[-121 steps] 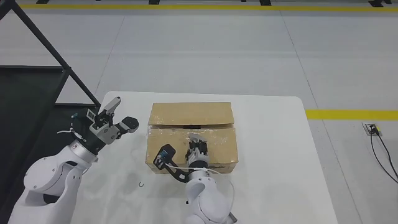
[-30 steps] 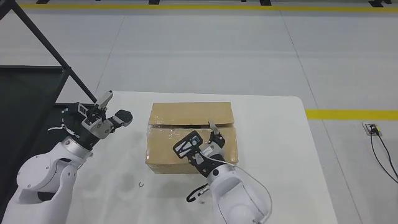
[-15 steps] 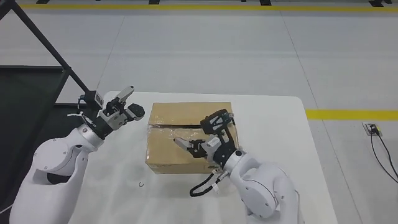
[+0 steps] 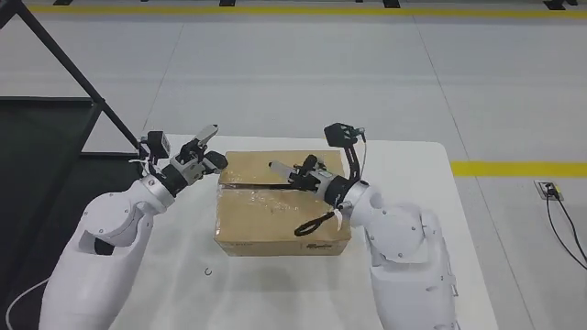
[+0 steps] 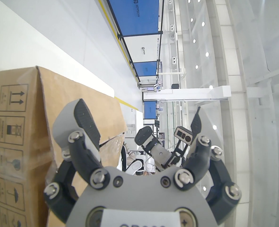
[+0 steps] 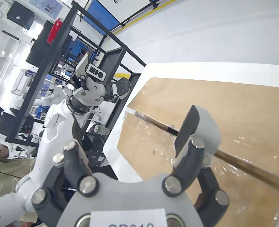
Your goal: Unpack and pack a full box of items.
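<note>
A brown cardboard box stands in the middle of the white table. Its top flaps lie shut, with crinkled clear tape and a dark slit along the seam. My right gripper hovers open just above the far half of the box top, close to the seam, with nothing between its fingers. My left gripper is open and empty beside the box's far left corner. In the left wrist view the box side carries printed handling symbols, and the left gripper points along the box towards the right gripper.
A small metal ring or hook lies on the table in front of the box's left corner. A black metal frame stands beyond the table's left edge. Bare tabletop stretches to the right of the box.
The right arm swung from the box's near side round to its right, and its gripper now sits over the far top. The left gripper moved right and farther back, up to the box's corner.
</note>
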Controlling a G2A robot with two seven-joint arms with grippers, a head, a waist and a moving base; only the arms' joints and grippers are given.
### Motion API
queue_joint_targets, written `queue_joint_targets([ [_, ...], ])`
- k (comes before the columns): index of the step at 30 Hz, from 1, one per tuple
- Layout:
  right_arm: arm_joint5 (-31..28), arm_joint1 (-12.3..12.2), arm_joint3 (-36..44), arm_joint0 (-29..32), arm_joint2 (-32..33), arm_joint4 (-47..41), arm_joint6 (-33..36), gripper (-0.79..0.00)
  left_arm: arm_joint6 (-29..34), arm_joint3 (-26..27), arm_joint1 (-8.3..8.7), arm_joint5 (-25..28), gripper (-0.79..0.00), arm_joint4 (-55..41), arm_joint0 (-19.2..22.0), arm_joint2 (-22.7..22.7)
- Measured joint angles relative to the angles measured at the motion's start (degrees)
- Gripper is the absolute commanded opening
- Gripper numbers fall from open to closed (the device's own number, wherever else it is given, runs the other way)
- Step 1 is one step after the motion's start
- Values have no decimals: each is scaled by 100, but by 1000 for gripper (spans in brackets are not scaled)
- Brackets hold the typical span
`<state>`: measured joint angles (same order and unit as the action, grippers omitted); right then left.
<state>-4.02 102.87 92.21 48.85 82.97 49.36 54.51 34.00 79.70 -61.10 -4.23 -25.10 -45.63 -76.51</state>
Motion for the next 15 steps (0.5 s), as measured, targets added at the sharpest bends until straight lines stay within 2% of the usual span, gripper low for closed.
queue_joint_targets([
  [4, 446, -34, -486, -390, -49, 123, 213, 0, 121, -240, -31, -68, 0, 79, 144, 184],
  [15, 905, -174, -1102, -727, -45, 147, 696, 0, 378, -489, -29, -120, 0, 377, 230, 280],
])
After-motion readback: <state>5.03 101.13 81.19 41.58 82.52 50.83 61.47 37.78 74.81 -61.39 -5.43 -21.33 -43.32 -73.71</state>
